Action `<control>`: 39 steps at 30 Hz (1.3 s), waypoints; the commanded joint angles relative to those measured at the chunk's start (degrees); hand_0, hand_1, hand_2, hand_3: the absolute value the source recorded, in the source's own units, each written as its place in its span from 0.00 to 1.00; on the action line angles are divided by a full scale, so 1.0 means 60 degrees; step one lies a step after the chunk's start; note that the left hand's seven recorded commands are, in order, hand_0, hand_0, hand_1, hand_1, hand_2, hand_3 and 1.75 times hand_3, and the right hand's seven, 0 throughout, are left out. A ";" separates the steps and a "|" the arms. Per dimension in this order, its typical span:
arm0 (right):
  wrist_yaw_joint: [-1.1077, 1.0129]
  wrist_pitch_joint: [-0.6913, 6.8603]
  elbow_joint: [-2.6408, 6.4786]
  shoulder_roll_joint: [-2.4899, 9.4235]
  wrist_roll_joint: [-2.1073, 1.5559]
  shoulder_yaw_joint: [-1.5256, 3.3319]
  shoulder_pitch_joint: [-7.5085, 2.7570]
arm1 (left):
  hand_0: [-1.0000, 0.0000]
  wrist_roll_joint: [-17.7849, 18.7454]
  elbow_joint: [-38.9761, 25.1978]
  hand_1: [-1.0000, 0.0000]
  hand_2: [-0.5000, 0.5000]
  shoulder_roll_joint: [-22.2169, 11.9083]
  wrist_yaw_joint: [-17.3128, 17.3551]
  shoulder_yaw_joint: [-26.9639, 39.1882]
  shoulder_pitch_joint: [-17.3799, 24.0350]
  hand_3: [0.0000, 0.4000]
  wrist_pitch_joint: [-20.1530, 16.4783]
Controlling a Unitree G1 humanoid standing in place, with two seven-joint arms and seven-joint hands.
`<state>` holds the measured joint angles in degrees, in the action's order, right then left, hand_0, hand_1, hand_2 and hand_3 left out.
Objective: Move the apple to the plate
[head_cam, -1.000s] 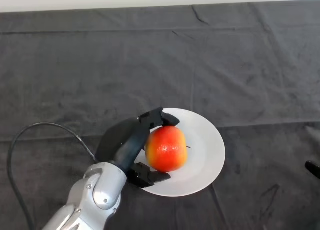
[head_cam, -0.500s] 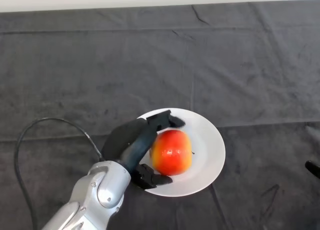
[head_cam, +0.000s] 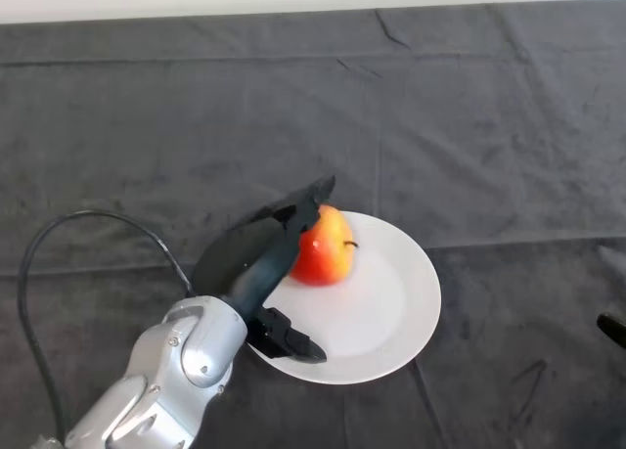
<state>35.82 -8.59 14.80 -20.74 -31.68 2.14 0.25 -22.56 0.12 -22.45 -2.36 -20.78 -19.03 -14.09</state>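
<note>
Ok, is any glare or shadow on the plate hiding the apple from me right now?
Head view: no; the white plate is evenly lit with no strong glare, and the apple reads clearly against it. Head view: the apple's left edge is hidden by the left hand, not by shadow. Head view: the dark cloth shows only creases.

Silver-grey rounded left arm (head_cam: 186,356) w/ matte black hand (head_cam: 249,263), thick blunt fingers.
</note>
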 commanded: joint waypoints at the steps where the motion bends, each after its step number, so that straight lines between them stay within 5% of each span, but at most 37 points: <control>1: -0.0088 0.0413 0.0374 0.0313 -0.0279 0.0031 -0.0217 | 1.00 0.0064 -0.0484 1.00 0.50 -0.0304 -0.0101 0.0304 -0.0460 0.00 0.0183; 34: -0.0101 0.0428 0.0369 0.0326 -0.0260 0.0010 -0.0218 | 1.00 0.2174 -0.0020 1.00 0.50 -0.2457 -0.0677 0.7269 -0.0763 0.00 0.0846; 39: -0.0142 0.0438 0.0401 0.0288 -0.0299 -0.0028 -0.0203 | 1.00 0.2422 0.0576 1.00 0.50 -0.2866 -0.0838 0.8289 -0.0639 0.00 0.1271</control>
<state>35.76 -8.01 15.14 -20.71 -31.87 2.17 0.28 -8.25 2.68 -36.50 -6.85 28.20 -19.96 -6.92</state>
